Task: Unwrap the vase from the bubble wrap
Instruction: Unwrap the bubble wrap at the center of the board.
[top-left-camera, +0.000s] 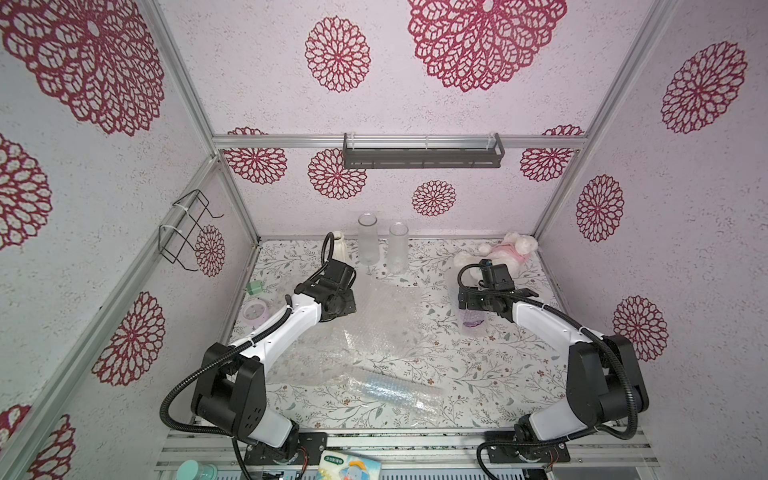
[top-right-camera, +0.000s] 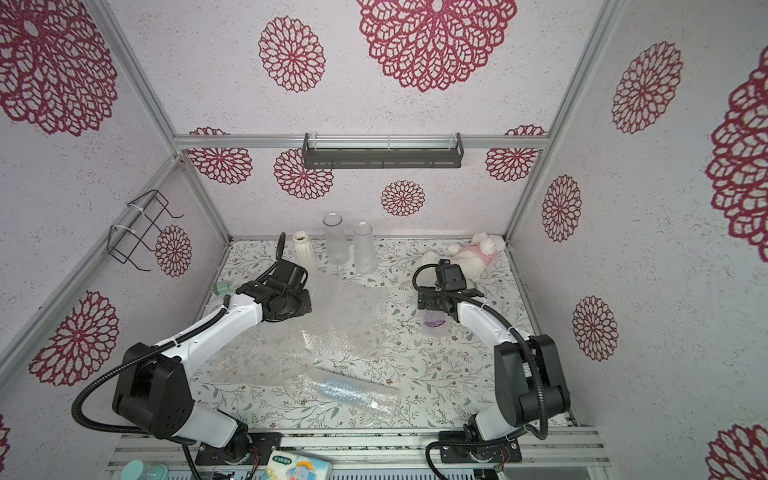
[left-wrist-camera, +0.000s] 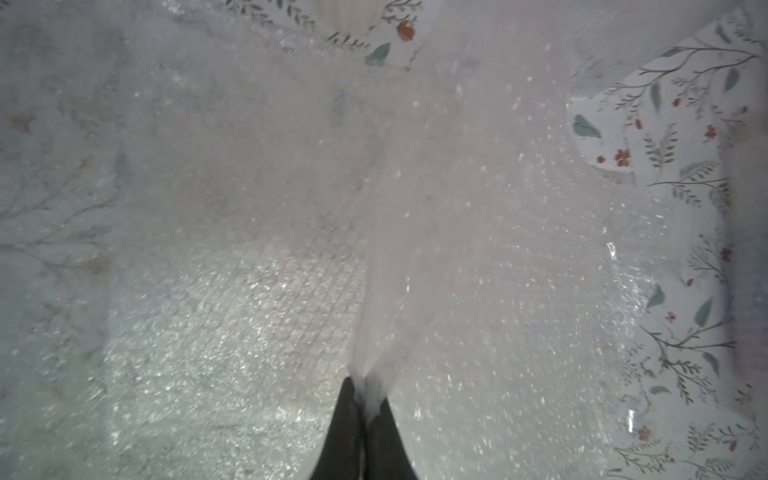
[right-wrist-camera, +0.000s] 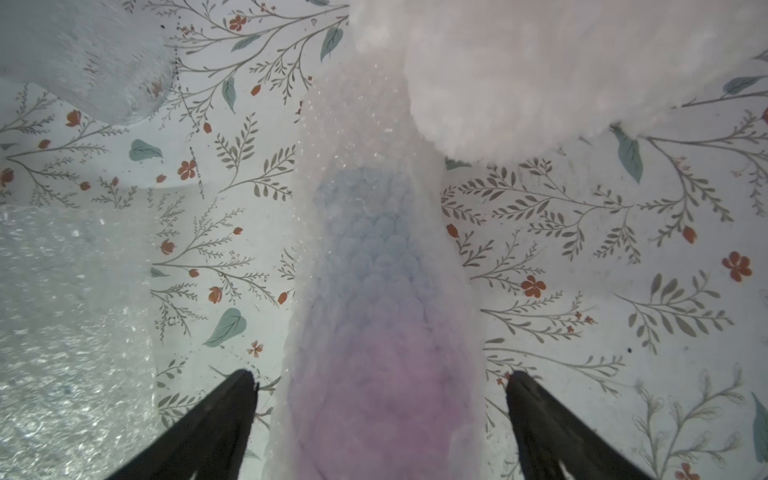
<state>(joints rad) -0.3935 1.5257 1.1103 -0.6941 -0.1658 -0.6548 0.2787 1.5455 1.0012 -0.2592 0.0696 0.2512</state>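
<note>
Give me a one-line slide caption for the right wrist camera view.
Open right end effector frames a purple-and-blue scale-textured vase wrapped in clear bubble wrap, white plush toy beyond.

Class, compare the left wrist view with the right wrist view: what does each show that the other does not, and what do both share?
Only the left wrist view: the left gripper shut on a pinched fold of the bubble wrap sheet. Only the right wrist view: the right gripper open, jaws either side of a wrapped purple-blue vase, and a white plush toy. Both: the floral table cover and bubble wrap.
</note>
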